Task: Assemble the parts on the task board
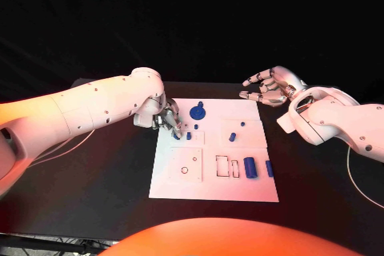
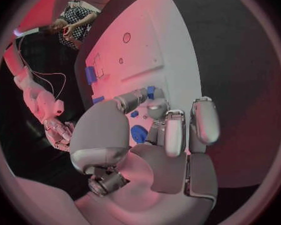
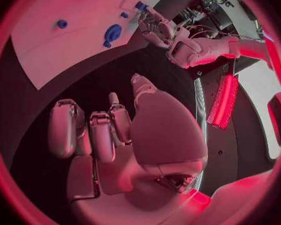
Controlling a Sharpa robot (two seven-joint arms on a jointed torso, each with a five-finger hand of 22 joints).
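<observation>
Left hand (image 1: 166, 118) at task board (image 1: 215, 184) left edge, fingertips pinched on small blue part (image 1: 176, 136), I judge. Right hand (image 1: 268, 86) hovers off board's far right corner, fingers loosely curled, holding nothing. Blue gear (image 1: 198, 110) lies on board just beyond my left fingers; blue cylinder (image 1: 250, 167) near board's right side. Step advice: keep part upright, line it over its hole, lower straight, release only once seated.

No legible text, label, brand, number or sign appears on the task board (image 1: 215, 186). Its surface carries only outlined rectangles and small circles without characters. The parts on the board bear no readable markings.
</observation>
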